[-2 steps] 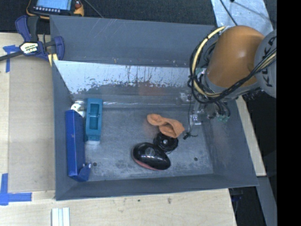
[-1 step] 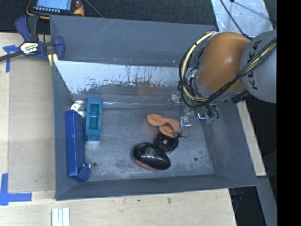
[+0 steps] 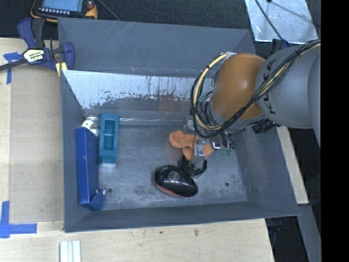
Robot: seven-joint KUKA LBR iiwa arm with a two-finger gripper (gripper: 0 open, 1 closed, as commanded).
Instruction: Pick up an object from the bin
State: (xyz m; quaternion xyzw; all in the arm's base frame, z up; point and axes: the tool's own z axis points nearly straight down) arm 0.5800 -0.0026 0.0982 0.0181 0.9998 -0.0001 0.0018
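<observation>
The gripper hangs low near the middle of the bin, over the right end of a black mouse; how far it is open I cannot tell; an orange lump lies just behind; a blue bar and a blue block lie by the left wall.

One camera, above the bin; angled slightly sideways (arm at right)
</observation>
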